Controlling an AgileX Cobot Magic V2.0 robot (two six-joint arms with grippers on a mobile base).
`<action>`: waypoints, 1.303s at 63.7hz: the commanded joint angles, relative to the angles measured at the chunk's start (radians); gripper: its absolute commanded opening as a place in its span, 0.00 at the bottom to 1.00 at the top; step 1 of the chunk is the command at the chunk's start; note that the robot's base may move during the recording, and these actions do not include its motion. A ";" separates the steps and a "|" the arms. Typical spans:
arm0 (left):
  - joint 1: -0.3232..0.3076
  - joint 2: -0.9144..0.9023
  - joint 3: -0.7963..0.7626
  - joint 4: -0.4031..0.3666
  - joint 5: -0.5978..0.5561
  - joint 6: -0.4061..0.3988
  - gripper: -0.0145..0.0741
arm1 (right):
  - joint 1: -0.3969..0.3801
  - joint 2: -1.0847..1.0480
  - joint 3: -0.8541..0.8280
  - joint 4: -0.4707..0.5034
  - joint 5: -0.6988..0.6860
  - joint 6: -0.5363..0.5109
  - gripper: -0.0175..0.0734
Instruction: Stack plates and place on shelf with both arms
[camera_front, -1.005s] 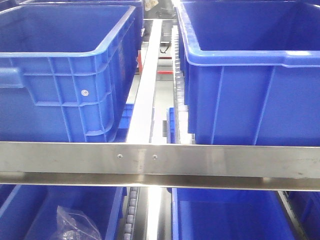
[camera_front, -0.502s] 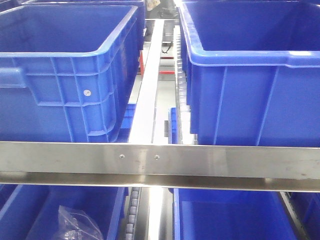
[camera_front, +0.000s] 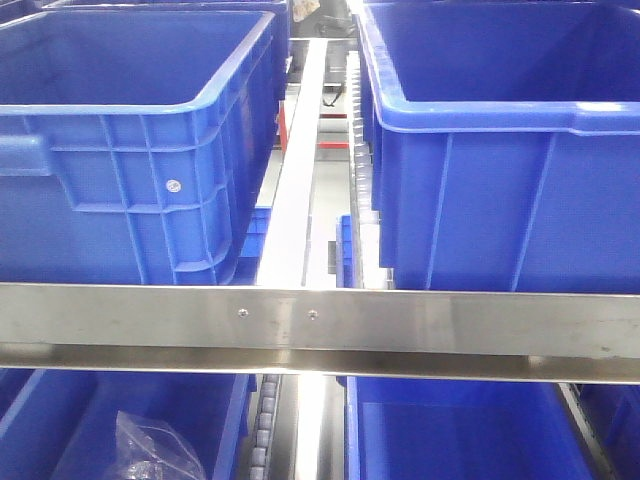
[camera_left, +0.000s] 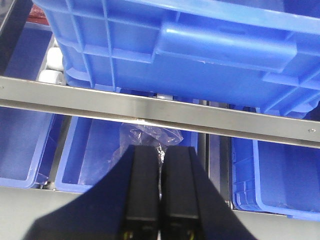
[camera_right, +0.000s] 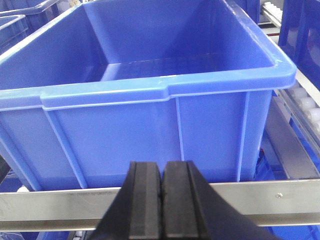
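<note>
Between the previous front view and now, nothing shifts: blue bins (camera_front: 140, 140) unmoved on steel rail (camera_front: 320, 320); left gripper (camera_left: 161, 150) and right gripper (camera_right: 162, 165) both clenched, empty.

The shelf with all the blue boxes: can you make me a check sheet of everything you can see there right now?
Surface: a steel shelf rail runs across the front, with white rollers behind it.
Job's things: plates, nothing seen in any view.
Clutter: a crumpled clear plastic bag lies in a lower blue box.
Grippers: left gripper with jaws closed together, holding nothing, aimed at the lower shelf; right gripper with jaws closed together, holding nothing, facing the upper right box.
Cables: nothing seen.
Surroundings: two big blue boxes on the upper shelf, left one and right one, both look empty as far as the views show; more blue boxes below.
</note>
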 joint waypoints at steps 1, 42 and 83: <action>-0.008 0.001 -0.028 -0.001 -0.069 -0.006 0.27 | -0.005 -0.020 0.000 0.001 -0.085 -0.005 0.25; -0.008 -0.001 -0.028 -0.001 -0.069 -0.006 0.27 | -0.005 -0.020 0.000 0.001 -0.085 -0.005 0.25; 0.063 -0.633 0.297 0.093 -0.249 -0.001 0.27 | -0.005 -0.020 0.000 0.001 -0.085 -0.005 0.25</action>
